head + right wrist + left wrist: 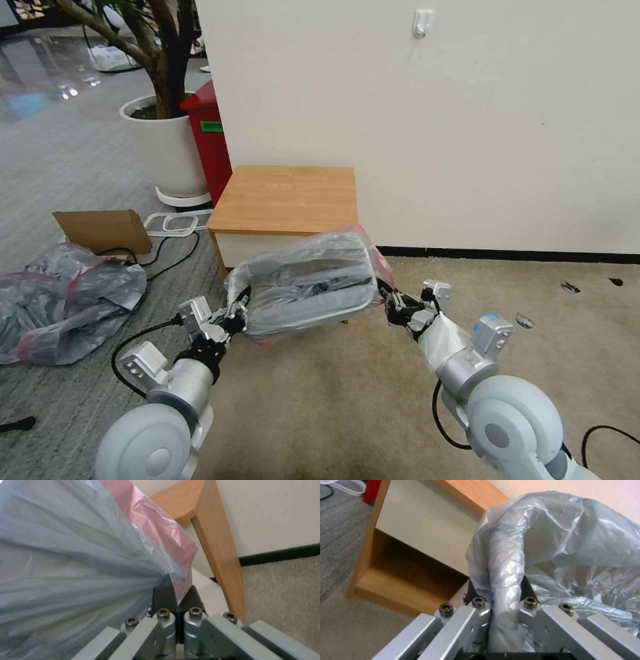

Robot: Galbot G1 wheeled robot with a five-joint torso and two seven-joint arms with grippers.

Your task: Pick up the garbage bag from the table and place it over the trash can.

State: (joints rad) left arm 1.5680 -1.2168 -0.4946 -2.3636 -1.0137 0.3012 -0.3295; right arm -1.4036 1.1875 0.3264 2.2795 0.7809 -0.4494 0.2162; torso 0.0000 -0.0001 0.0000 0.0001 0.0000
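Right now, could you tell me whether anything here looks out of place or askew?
Yes: a heap of bags and a piece of cardboard lie loose on the floor beside the table. The bag itself hangs stretched between both grippers.

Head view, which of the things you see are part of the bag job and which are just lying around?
Part of the job:
garbage bag, stretched between both grippers
left pincer and right pincer, each shut on the bag
table

Lying about:
heap of bags
cardboard
red bin
potted tree
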